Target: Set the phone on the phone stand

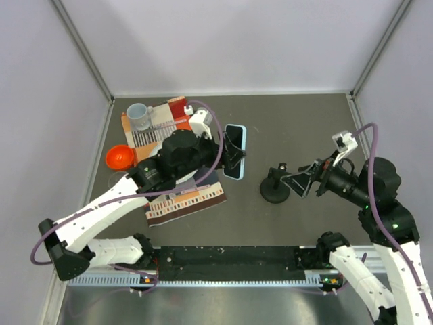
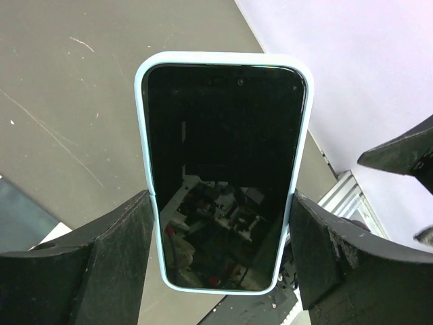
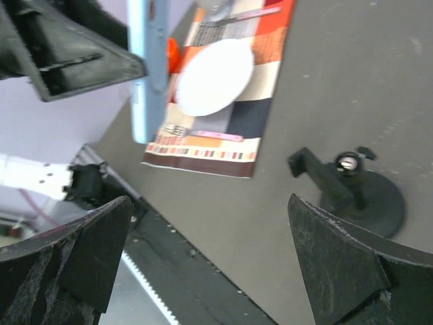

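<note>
Right gripper jaws wide, empty, just right of the phone stand, which sits mid-table. Farther back, left gripper clamps the phone by its long edges, off the table, beside placemat.

Light fell evenly from above, soft and diffuse, so the top view was bright and sharp throughout. The dark matte surface showed no glare. Only faint, soft-edged shadows lay beneath the left tool and around the phone stand just ahead of the right tool. The pale walls took a lavender cast. In the left wrist view the phone was crisp, its glossy black screen mirroring dark clutter in its lower half, and the fingers beside it were underexposed black masses. The right wrist view was blurred: the white plate and placemat beyond the tool were smeared, and a small glint shone on the stand's knob.
</note>
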Tool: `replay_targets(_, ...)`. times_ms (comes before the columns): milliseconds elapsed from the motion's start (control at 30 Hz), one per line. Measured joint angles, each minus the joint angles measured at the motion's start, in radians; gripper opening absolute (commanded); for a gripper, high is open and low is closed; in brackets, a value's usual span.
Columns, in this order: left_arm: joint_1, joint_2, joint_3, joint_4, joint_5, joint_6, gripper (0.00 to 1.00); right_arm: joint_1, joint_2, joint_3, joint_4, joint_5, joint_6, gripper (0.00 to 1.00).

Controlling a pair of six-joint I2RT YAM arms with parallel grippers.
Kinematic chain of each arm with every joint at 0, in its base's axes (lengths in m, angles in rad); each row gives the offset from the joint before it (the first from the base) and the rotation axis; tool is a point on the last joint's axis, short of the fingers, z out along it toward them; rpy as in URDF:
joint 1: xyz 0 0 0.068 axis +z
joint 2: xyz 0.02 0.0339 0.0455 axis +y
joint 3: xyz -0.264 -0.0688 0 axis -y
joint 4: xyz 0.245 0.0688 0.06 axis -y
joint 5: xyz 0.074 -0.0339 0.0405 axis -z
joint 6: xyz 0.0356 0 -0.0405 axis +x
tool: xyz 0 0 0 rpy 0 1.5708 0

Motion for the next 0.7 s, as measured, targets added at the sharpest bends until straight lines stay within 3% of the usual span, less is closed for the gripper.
replay_targets(200,-0.108,0.066,0.045,0.0,-0.131,0.0,0.0,0.109,-0.02,-0.105,0.148,-0.042,0.146,0.99)
replay_targets(367,-0.133,0.089,0.045,-0.002,-0.192,-0.033,0.0,0.386,0.044,-0.119,0.211,0.127,0.199,0.96)
replay_targets(467,-0.14,0.093,0.045,-0.005,-0.218,-0.053,0.0,0.483,0.106,-0.119,0.232,0.242,0.211,0.85)
replay_targets(600,-0.154,0.092,0.045,-0.005,-0.233,-0.081,0.0,0.521,0.185,-0.119,0.279,0.335,0.235,0.78)
replay_targets(700,-0.164,0.092,0.045,-0.005,-0.238,-0.097,0.0,0.558,0.232,-0.12,0.317,0.396,0.245,0.67)
